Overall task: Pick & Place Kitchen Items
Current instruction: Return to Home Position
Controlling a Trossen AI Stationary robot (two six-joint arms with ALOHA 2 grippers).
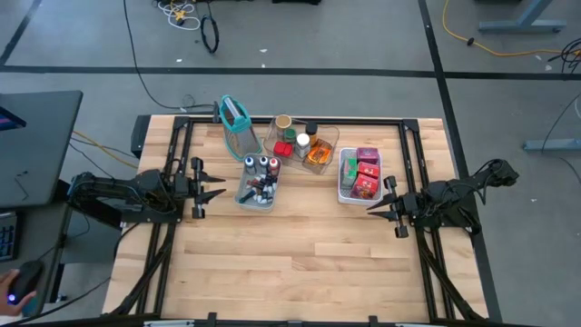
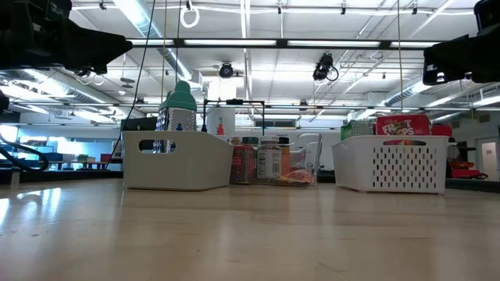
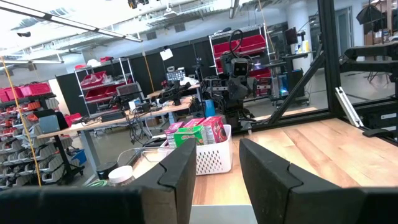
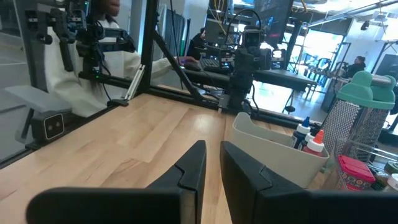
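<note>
The kitchen items sit in three containers across the table's far half. Small capped vials (image 1: 261, 165) stand in a grey tray (image 1: 243, 198). Amber and red-capped jars (image 1: 292, 143) fill a clear tray (image 1: 332, 136). Red, pink and green packets (image 1: 365, 173) stand in a white basket (image 1: 342, 186). My left gripper (image 1: 221, 185) (image 3: 217, 146) hovers open just left of the grey tray, pointing right. My right gripper (image 1: 370, 207) (image 4: 211, 146) hovers by the white basket's near right corner, pointing left, its fingers a narrow gap apart. Neither holds anything.
An upright teal-topped grater (image 1: 236, 116) stands behind the grey tray near the far edge. A black metal frame (image 1: 363, 121) runs around the table's far and side edges. The near half of the wooden table (image 1: 300, 263) shows bare boards.
</note>
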